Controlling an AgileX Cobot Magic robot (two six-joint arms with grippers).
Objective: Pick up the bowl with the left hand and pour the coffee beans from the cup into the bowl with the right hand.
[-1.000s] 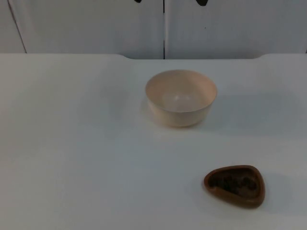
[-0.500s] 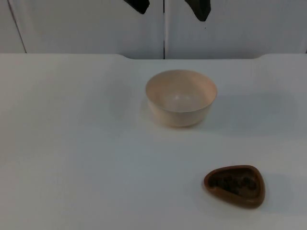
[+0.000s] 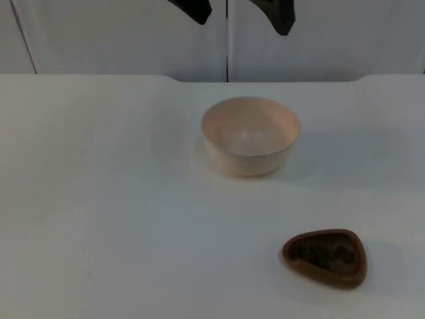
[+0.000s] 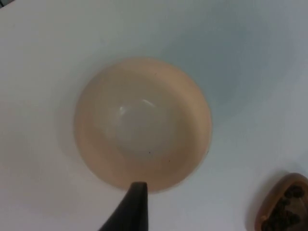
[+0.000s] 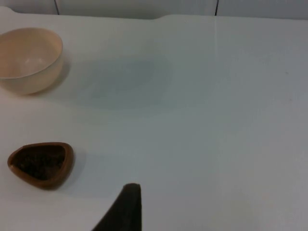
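An empty, pale peach bowl (image 3: 251, 135) stands upright near the middle of the white table (image 3: 99, 199). In the left wrist view the bowl (image 4: 143, 122) lies straight below the left arm, its inside bare. A small brown cup (image 3: 325, 256) with a rounded triangular rim holds dark coffee beans and sits at the front right, apart from the bowl. The left gripper (image 3: 192, 9) hangs high above the table's far edge, behind the bowl. The right gripper (image 3: 275, 14) is out of the top view, far from the cup. The right wrist view takes in the cup (image 5: 41, 163) and the bowl (image 5: 29, 58).
The grey partition wall (image 3: 332, 40) closes off the table's far edge. Wide bare table surface lies to the left of the bowl and around the cup.
The left gripper has come further down into the top view from its upper edge. The bowl and the cup have not moved.
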